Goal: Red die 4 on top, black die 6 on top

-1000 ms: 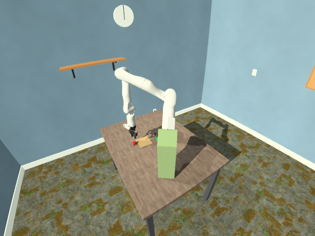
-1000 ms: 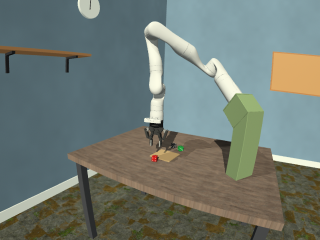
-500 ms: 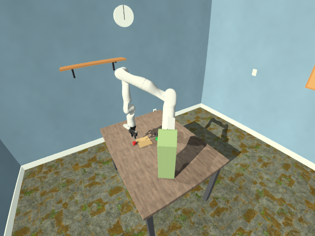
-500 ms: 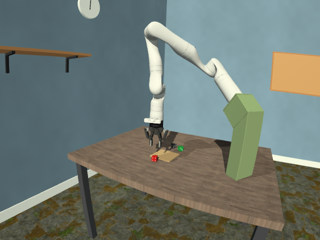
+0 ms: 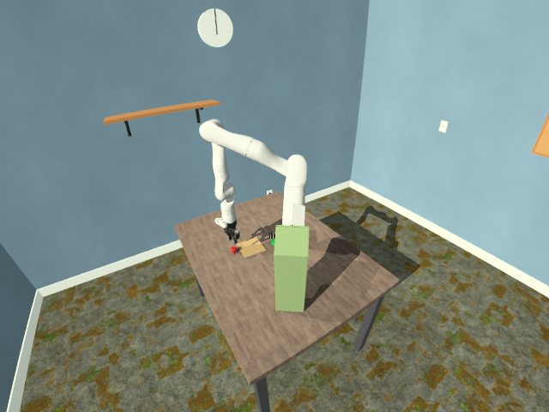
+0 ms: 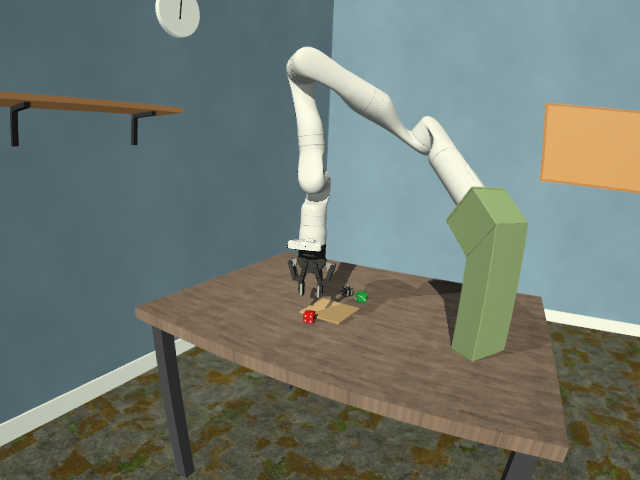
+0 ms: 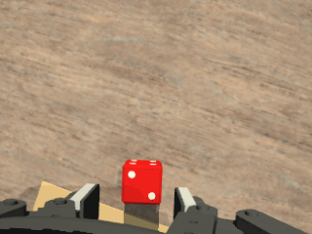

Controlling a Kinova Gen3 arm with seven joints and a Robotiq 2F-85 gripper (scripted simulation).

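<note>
The red die point(image 6: 309, 316) sits on the table at the left corner of the tan mat point(image 6: 330, 310), just off its edge. In the wrist view the red die point(image 7: 141, 181) shows a face with two pips and appears between my fingertips, below them. My gripper point(image 6: 309, 293) hangs above the die, fingers pointing down, partly open and empty; it also shows in the wrist view point(image 7: 136, 191). The black die point(image 6: 346, 291) and green die point(image 6: 361, 296) lie on the table just beyond the mat's far corner.
A tall green box point(image 6: 488, 271) stands on the table to the right, as the arm's base. In the top view it hides part of the green die point(image 5: 272, 242). A shelf and clock hang on the back wall.
</note>
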